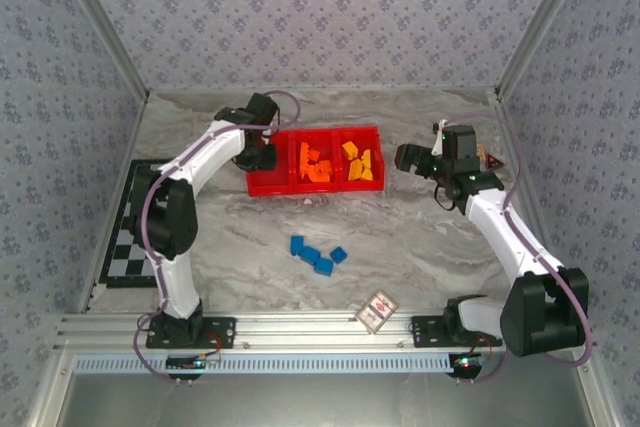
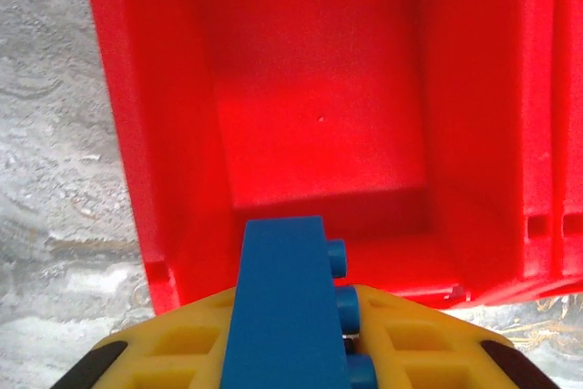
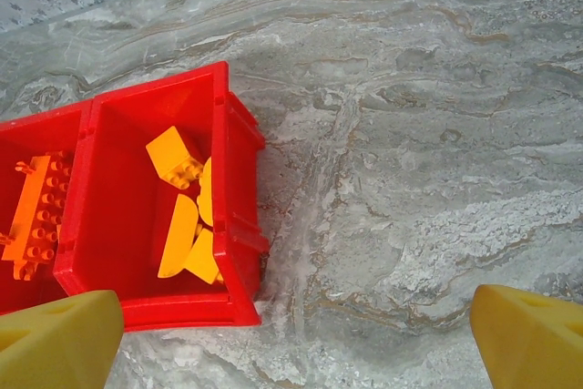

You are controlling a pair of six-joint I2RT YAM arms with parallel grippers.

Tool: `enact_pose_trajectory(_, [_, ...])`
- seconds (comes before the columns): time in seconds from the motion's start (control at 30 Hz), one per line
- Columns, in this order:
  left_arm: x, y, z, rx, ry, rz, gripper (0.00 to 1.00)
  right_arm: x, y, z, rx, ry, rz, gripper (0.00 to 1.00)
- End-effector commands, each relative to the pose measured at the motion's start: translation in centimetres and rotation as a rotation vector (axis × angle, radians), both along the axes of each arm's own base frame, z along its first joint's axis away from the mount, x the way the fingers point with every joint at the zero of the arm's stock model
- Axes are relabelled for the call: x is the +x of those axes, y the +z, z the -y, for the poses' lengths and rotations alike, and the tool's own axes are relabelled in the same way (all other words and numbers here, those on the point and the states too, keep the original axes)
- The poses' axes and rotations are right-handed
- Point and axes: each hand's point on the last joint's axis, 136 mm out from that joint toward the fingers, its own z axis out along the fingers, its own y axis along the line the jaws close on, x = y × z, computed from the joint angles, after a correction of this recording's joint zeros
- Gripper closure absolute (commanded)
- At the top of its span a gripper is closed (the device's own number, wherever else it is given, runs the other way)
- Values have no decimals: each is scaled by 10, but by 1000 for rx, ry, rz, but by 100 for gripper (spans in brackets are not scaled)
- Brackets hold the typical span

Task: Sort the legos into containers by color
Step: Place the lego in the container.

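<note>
A blue brick (image 2: 282, 307), its studs turned to the right in the left wrist view, is clamped between the yellow fingers (image 2: 182, 353) of the left pincer (image 1: 256, 154). It is held above the left compartment (image 2: 319, 116) of the red tray (image 1: 290, 189), close over that compartment's near wall. The tray is set toward the far side of the marbled counter (image 1: 420, 247). Its middle compartment (image 1: 300, 175) is loaded with orange-red bricks (image 1: 316, 165) and its right compartment (image 1: 375, 155) with yellow-orange bricks (image 1: 360, 162); one of these is seen in the right wrist view as a curved piece (image 3: 178, 236). Four more blue bricks (image 1: 311, 255) are clustered on the counter in front of the tray, between the two arms. The right pincer (image 1: 402, 157) is held with its fingers wide apart, gripping nothing, just off the tray's right end and above the counter. A small patterned card (image 1: 377, 312) lies near the counter's front edge, and a black-and-white checkerboard (image 1: 130, 227) is laid along the left side beside the left arm.
</note>
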Motion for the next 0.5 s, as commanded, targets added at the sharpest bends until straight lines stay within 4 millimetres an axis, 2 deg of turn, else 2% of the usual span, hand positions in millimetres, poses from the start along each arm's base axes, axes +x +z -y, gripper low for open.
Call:
enact_pose_trajectory(0.0, [17, 12, 11, -35, 8, 43, 70, 2, 15, 0, 9, 10, 24, 0])
enact_pose_trajectory(0.3, [29, 3, 19, -38, -8, 22, 59, 1, 13, -2, 16, 14, 17, 0])
enact_pose_trajectory(0.47, [24, 13, 18, -50, -17, 38, 59, 1, 12, -2, 17, 15, 14, 0])
